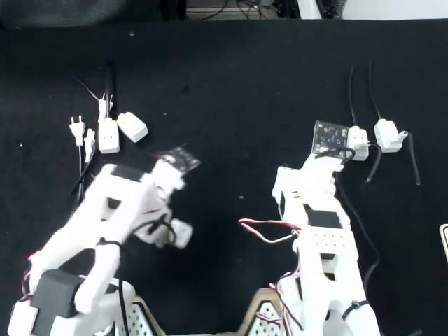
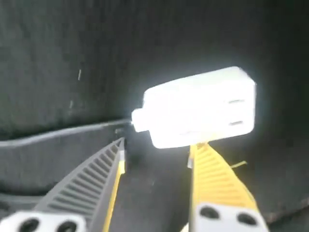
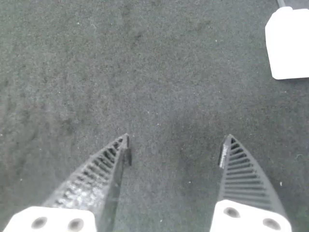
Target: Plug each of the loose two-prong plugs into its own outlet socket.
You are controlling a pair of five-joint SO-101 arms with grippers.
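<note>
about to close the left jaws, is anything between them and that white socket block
Nothing visible does. The white socket block lies just past the tips of the open left jaws, with only black cloth between them. Its cord trails off to one side.

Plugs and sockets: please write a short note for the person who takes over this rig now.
Left gripper: open, a socket just past its tips, not clamped; its two slots are empty.
Right gripper: open above bare cloth, a white block nearby.
High view: three loose plugs and two white blocks far left; two corded blocks far right.
Done: the two far-right blocks each have a plug in them. Left: the loose plugs at far left.
</note>
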